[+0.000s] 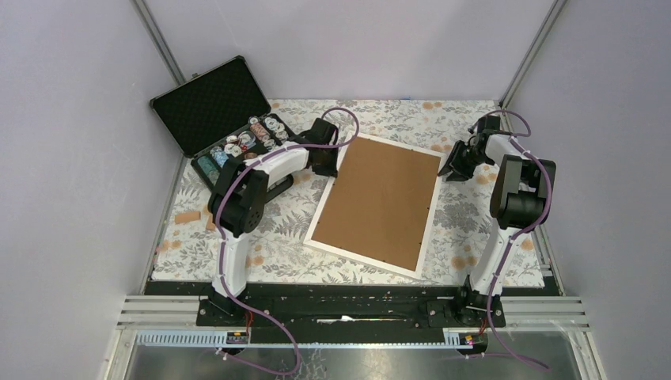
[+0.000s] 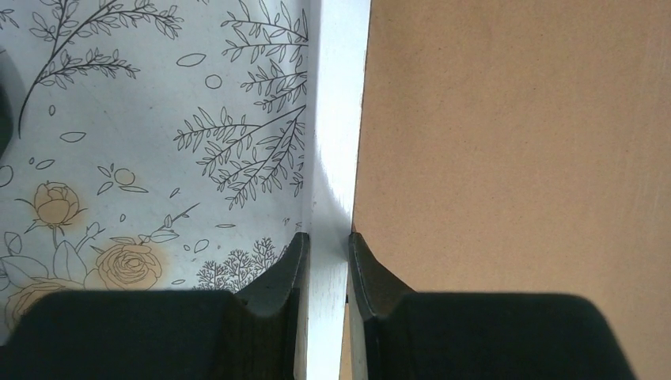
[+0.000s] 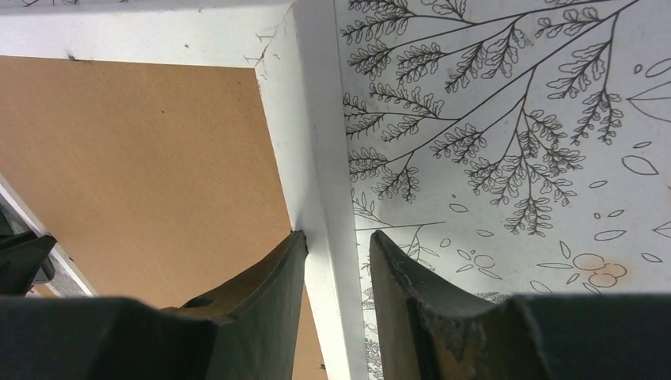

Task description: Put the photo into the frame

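The white frame (image 1: 430, 212) lies flat in the middle of the floral cloth, with a plain brown backing board (image 1: 384, 198) filling it. The photo is hidden. My left gripper (image 1: 331, 162) is on the frame's left side; in the left wrist view (image 2: 328, 237) its jaws press both sides of the white rail (image 2: 336, 119), next to the board (image 2: 514, 142). My right gripper (image 1: 453, 169) is at the far right corner; in the right wrist view (image 3: 339, 235) its jaws straddle the white rail (image 3: 305, 134), with a gap at the outer finger (image 3: 411, 293).
An open black foam-lined case of chips (image 1: 237, 142) stands at the back left, just beside the left arm. Grey walls close in the table on three sides. Floral cloth (image 1: 277, 237) covers the table around the frame.
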### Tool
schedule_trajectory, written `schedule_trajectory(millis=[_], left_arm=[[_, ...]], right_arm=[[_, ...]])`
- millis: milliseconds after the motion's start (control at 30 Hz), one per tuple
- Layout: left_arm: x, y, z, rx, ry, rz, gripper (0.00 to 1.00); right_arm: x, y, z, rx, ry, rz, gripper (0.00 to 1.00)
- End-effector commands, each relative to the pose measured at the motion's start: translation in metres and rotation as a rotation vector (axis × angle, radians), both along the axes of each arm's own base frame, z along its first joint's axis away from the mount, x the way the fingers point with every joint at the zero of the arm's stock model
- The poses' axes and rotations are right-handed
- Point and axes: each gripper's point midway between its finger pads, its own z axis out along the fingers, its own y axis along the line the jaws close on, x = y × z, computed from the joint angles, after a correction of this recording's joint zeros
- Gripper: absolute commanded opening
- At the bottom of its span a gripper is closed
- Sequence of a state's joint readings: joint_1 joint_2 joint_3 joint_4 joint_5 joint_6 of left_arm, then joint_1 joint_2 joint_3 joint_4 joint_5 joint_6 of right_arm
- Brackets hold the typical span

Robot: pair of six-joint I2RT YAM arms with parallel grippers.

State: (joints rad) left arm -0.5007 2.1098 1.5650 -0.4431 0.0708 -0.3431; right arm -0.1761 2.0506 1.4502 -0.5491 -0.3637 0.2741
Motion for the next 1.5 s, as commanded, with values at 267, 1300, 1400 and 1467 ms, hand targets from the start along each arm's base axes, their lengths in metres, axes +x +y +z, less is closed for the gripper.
schedule_trajectory(millis=[267, 1300, 1400, 1467], left_arm=[[-0.005, 0.018, -0.035, 0.192, -0.021, -0.024, 0.0], [-0.005, 0.016, -0.032, 0.194, -0.02, -0.019, 0.0], [-0.005, 0.016, -0.031, 0.192, -0.022, -0.021, 0.0], [-0.005, 0.016, -0.03, 0.192, -0.025, -0.021, 0.0]], right_arm=[[0.012, -0.009, -0.009, -0.066, 0.004, 0.006, 0.45], [0.004, 0.004, 0.019, 0.067, -0.065, -0.004, 0.33], [0.005, 0.009, 0.013, 0.062, -0.053, 0.011, 0.34], [0.005, 0.012, 0.009, 0.059, -0.046, 0.022, 0.34]])
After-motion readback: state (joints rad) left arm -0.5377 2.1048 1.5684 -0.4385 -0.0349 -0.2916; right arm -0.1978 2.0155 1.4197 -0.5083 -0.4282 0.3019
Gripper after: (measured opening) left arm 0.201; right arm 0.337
